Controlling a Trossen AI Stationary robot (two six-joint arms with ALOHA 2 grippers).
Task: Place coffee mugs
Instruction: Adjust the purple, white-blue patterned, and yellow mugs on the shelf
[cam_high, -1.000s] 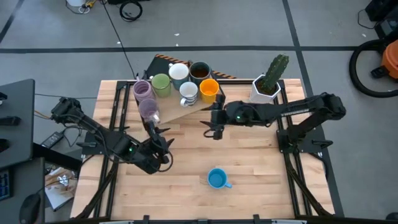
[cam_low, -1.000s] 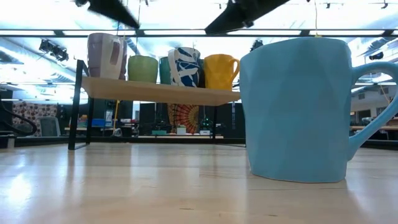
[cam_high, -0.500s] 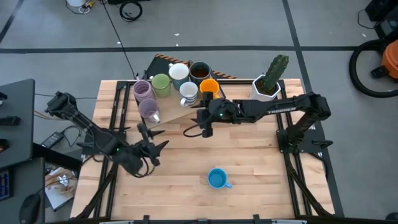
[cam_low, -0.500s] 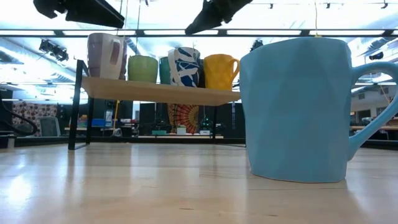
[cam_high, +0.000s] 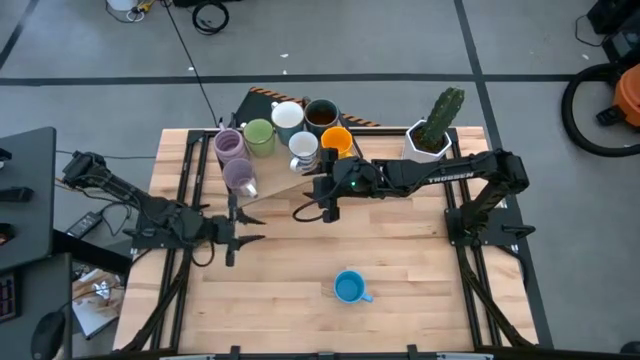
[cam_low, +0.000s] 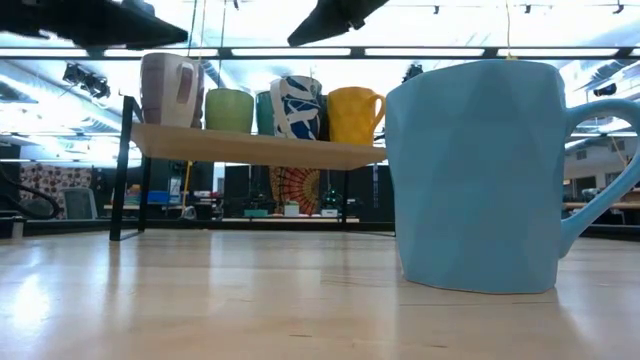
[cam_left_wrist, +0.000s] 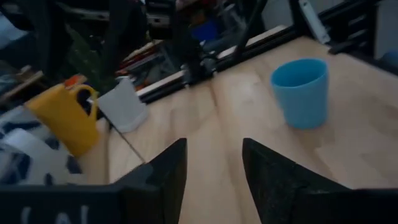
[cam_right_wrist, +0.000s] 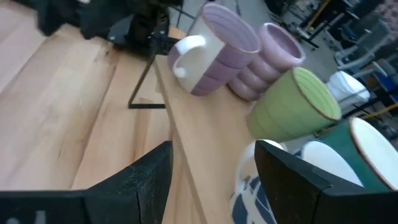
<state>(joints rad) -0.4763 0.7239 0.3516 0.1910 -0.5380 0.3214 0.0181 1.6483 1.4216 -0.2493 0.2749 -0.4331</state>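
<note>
Seven mugs stand on a raised wooden shelf (cam_high: 275, 185) at the table's far left: two purple (cam_high: 230, 146) (cam_high: 239, 176), a green one (cam_high: 259, 134), a white one (cam_high: 287, 116), a dark brown one (cam_high: 321, 114), a white blue-patterned one (cam_high: 303, 148) and an orange one (cam_high: 336, 142). The blue mug (cam_high: 348, 287) stands alone on its base near the table's near edge, filling the low view (cam_low: 480, 175). My left gripper (cam_high: 243, 228) hovers open left of centre, its wrist view facing the blue mug (cam_left_wrist: 300, 92). My right gripper (cam_high: 325, 208) is open, just off the shelf's near edge, facing the purple mugs (cam_right_wrist: 214, 59).
A white faceted pot with a green cactus (cam_high: 432, 132) stands at the table's far right. The shelf rests on thin black legs (cam_low: 128, 165). Bare wood lies between the two grippers and the blue mug.
My left gripper has drawn back toward the table's left edge and turned so that its fingers point toward the right. My right gripper has moved left along the shelf's near edge. Both have stayed open, and no mug has moved.
</note>
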